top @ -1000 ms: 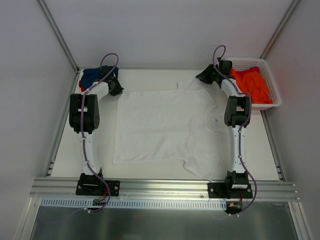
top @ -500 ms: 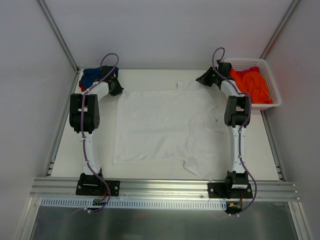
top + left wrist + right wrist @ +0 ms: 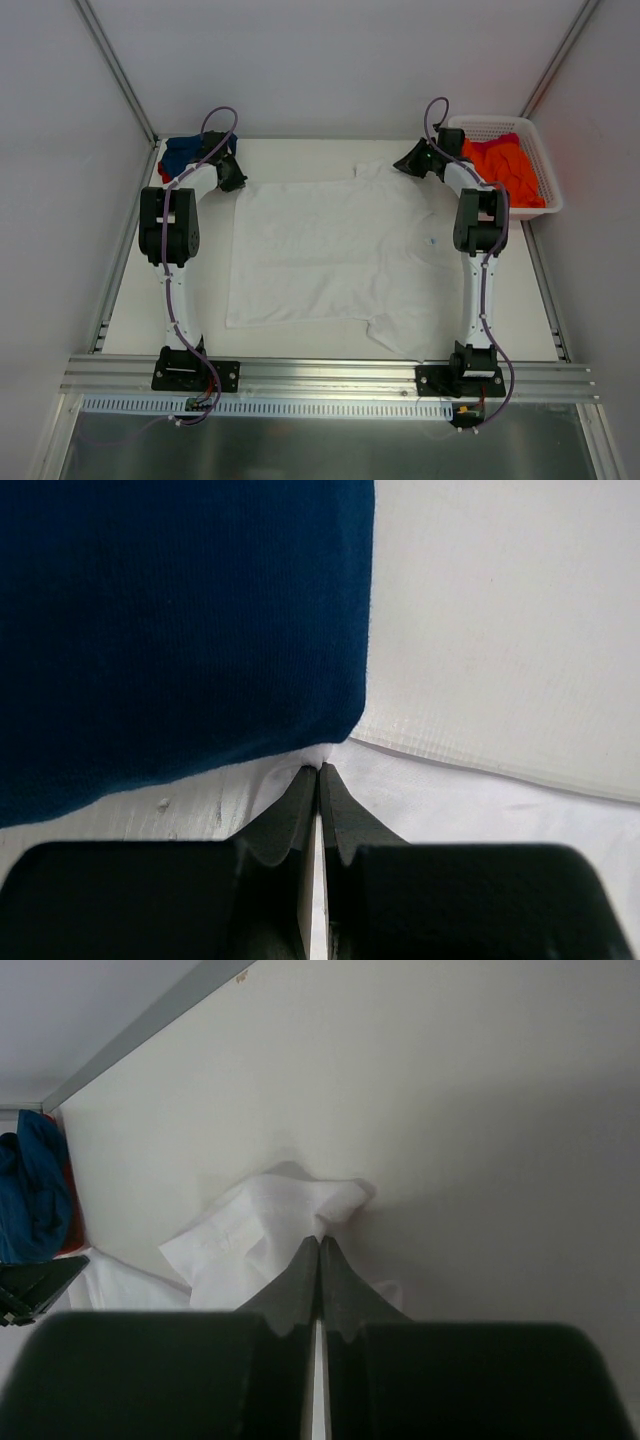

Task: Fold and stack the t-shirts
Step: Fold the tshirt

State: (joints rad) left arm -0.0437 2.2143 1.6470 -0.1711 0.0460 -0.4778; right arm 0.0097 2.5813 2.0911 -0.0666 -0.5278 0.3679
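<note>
White t-shirt (image 3: 330,250) is lying spread flat mid-table. The left gripper (image 3: 236,182) is clamping its far-left hem corner, jaws together, and the right gripper (image 3: 403,163) is squeezing the bunched far-right sleeve. Bare table (image 3: 300,155) is showing beyond the far edge. Blue t-shirt (image 3: 182,152) is crowding the left gripper, mostly hiding a red t-shirt (image 3: 163,173). Orange t-shirt (image 3: 505,165) is sitting in the basket (image 3: 545,170).

White t-shirt (image 3: 330,250) lies spread flat centrally, blue tee (image 3: 185,152) bunched far left, orange tee (image 3: 505,168) heaped far right.
</note>
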